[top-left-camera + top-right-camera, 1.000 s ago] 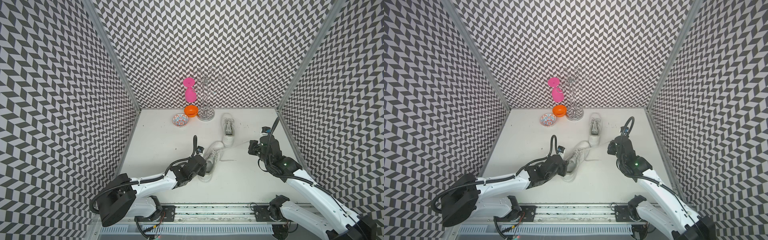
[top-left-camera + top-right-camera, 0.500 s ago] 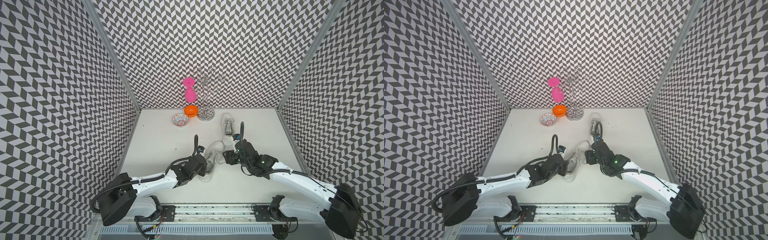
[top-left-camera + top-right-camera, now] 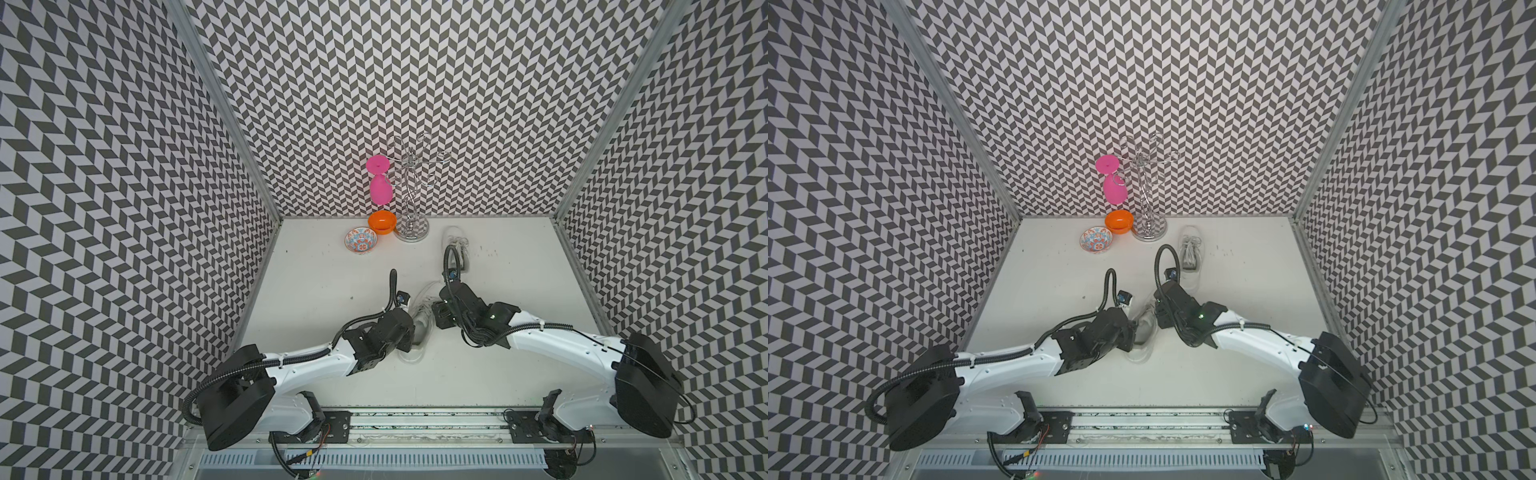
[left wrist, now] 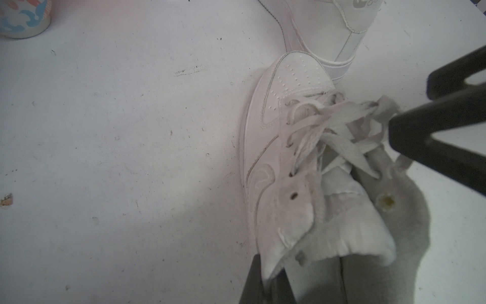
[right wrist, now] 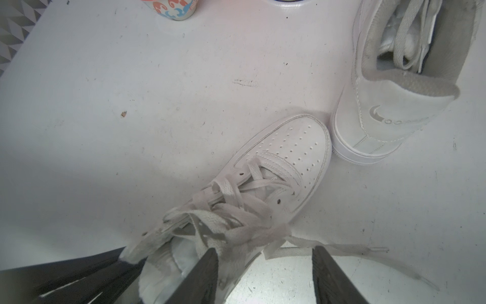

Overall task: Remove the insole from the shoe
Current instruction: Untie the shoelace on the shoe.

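At the far left of the back edge of the table point(image 3: 332, 291) stands a patterned bowl point(image 3: 360, 241). An orange bowl point(image 3: 381, 222) sits just beside it. Above that, a pink glass point(image 3: 380, 187) hangs foot-up at an arm of a wire stand point(image 3: 411, 224).

Nearer to me, my left gripper point(image 4: 265, 283) is clenched on the shoe point(image 4: 265, 163). Its fingers point(image 4: 252, 279) pinch the padded collar on one side, close to the top eyelets. The shoe is white and lies on the table between my two grippers, with its laces loose and tangled over the tongue. In the left wrist view its mouth is a dull grey hollow, and I cannot make out the insole in there.

My right gripper point(image 5: 265, 276) comes in from the other side with its jaws apart and grasps nothing. One of its fingers point(image 5: 205, 273) is over the laces and tongue. The other is over bare table beside the shoe, where a lace end trails.

Further right and back stands a second shoe point(image 5: 389, 113), upright. Its heel is just beside the toe of the first shoe, and I cannot tell whether they touch.
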`<state>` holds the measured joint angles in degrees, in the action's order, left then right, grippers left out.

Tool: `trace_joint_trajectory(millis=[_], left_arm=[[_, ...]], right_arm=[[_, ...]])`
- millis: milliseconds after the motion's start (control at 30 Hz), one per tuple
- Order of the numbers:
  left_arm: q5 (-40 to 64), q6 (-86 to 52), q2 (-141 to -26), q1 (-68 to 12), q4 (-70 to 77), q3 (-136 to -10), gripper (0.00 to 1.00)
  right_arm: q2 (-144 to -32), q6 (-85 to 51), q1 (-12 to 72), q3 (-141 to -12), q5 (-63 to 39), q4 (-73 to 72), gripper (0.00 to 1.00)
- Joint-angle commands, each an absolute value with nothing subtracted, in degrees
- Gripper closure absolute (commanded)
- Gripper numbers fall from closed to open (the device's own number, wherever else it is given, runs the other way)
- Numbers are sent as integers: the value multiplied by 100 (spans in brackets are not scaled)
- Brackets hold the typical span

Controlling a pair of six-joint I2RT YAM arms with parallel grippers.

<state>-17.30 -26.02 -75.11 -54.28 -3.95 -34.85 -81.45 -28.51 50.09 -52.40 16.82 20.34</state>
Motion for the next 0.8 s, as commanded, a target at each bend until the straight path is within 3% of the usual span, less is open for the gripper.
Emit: trace_joint_trajectory(millis=[0,133,300,767], left_arm=[[-1889,-2681,-7738,-5366,-606,-3334,100],[-1884,-2696,-7736,-5370,-579,-3326,100],[-1882,-2724,-7715,-5369,-571,-3274,100],[-1919,-2751,-7644,-5377,-554,-3203,100]], right_arm=[[-8282,-2900,5070,-5366,1819,1938,42],[-8455,-2947,5089,-5441,1976,2038,43],[-8643,-3066,5089,-5528,2454,2261,51],[-9046,-3574,5076,-5523,3545,2496,52]])
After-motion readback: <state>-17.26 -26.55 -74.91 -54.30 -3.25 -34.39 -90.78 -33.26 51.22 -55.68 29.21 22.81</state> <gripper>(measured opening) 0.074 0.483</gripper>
